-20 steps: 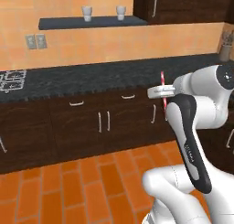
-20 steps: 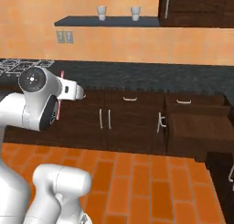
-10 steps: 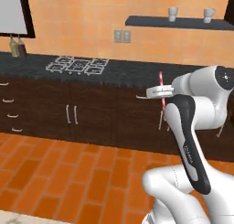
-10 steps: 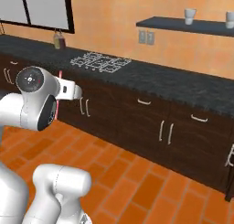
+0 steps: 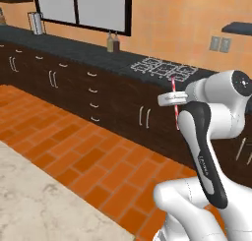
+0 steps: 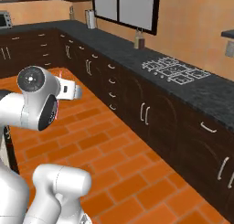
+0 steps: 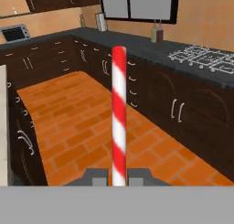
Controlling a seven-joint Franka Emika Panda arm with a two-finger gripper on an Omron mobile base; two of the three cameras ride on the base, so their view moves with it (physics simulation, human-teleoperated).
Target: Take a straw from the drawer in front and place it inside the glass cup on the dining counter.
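The whole view has swung since the earlier pictures: the base has turned, so the open drawer has slid out of sight and the shelf only just shows at the right edge. Now a long run of black worktop (image 5: 98, 53) with a gas hob (image 5: 160, 67) and a window (image 5: 81, 9) lies ahead. The arm keeps the same pose, carrying its load.

The gripper (image 7: 119, 178) is closed on the straw (image 7: 119, 113). In the hand view the two dark fingertips (image 7: 97, 177) pinch it near its middle, one on each side. The straw, striped red and white, rises straight out from between them, its long axis running across the line of the fingers. In the left base view it stands upright just past the white hand (image 5: 174, 103).

A pale stone surface, probably the dining counter (image 5: 39, 205), shows at the lower left of the left base view, below and to the left of the fingers. The glass cup cannot be made out. By my judgement, the carry is partway through. The base must likely turn further before the straw can be lowered, end first, into the cup.
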